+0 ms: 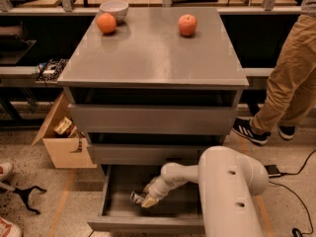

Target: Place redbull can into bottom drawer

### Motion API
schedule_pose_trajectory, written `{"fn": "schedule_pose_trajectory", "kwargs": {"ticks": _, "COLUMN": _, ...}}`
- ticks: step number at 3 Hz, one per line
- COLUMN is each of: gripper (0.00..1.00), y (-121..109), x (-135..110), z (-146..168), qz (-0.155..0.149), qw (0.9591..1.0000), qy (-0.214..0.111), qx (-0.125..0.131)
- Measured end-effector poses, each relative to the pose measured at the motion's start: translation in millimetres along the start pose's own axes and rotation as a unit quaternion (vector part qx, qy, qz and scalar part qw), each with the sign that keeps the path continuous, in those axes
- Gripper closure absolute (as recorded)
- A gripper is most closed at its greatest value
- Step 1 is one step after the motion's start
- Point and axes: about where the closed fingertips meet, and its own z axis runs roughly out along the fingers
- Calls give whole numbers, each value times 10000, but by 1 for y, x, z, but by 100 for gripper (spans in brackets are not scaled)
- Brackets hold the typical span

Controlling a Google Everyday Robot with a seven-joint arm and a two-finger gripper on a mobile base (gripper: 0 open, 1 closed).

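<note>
The bottom drawer of the grey cabinet is pulled open at the bottom of the camera view. My white arm reaches down into it from the right. My gripper is inside the drawer, low over its floor, and is shut on the redbull can, a small shiny silver can that sticks out to the left of the fingers. The can lies roughly sideways near the drawer's middle front. Whether it touches the floor cannot be told.
Two more grey drawers sit above, slightly open. On the cabinet top stand an orange fruit, a red apple and a white bowl. A cardboard box stands left. A person's legs are at right.
</note>
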Motion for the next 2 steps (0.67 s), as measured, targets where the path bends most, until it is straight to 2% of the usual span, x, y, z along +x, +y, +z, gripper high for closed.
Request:
{"fn": "schedule_pose_trajectory", "kwargs": {"ticks": 1, "gripper": 100, "y": -4, "x": -1, "z": 18, "qz": 9, "qw": 9999, "qy": -82, "qx": 66}}
{"fn": "schedule_pose_trajectory", "kwargs": {"ticks": 2, "gripper": 100, "y": -8, "x": -3, "z": 32, "qz": 2, "qw": 9997, "qy": -63, "qx": 237}}
